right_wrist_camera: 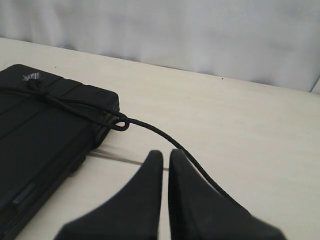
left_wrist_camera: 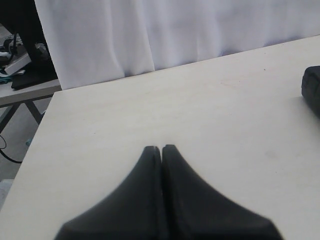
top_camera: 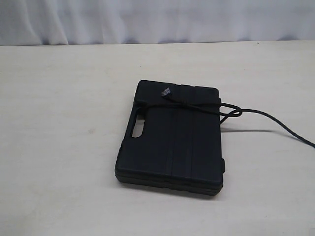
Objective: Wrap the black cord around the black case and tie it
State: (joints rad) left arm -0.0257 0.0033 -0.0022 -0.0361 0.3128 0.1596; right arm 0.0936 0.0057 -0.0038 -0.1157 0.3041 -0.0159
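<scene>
The black case (top_camera: 172, 147) lies flat on the table, its handle cutout (top_camera: 138, 129) on the left. The black cord (top_camera: 275, 119) crosses the case's far end, with a knot (top_camera: 178, 102) and a frayed tip (top_camera: 166, 91) on the lid. It makes a small loop (top_camera: 234, 112) at the case's right side and trails off to the right. No gripper appears in the exterior view. My right gripper (right_wrist_camera: 166, 152) hovers near the case (right_wrist_camera: 45, 135), its fingers a narrow gap apart with nothing between them; the cord (right_wrist_camera: 150, 127) runs beside one finger. My left gripper (left_wrist_camera: 160, 148) is shut and empty.
Pale tabletop (top_camera: 59, 147) surrounds the case, with a white curtain (top_camera: 147, 19) behind its far edge. A corner of the case (left_wrist_camera: 312, 90) shows in the left wrist view. The table's edge (left_wrist_camera: 35, 150) and clutter on another bench (left_wrist_camera: 20, 65) show there too.
</scene>
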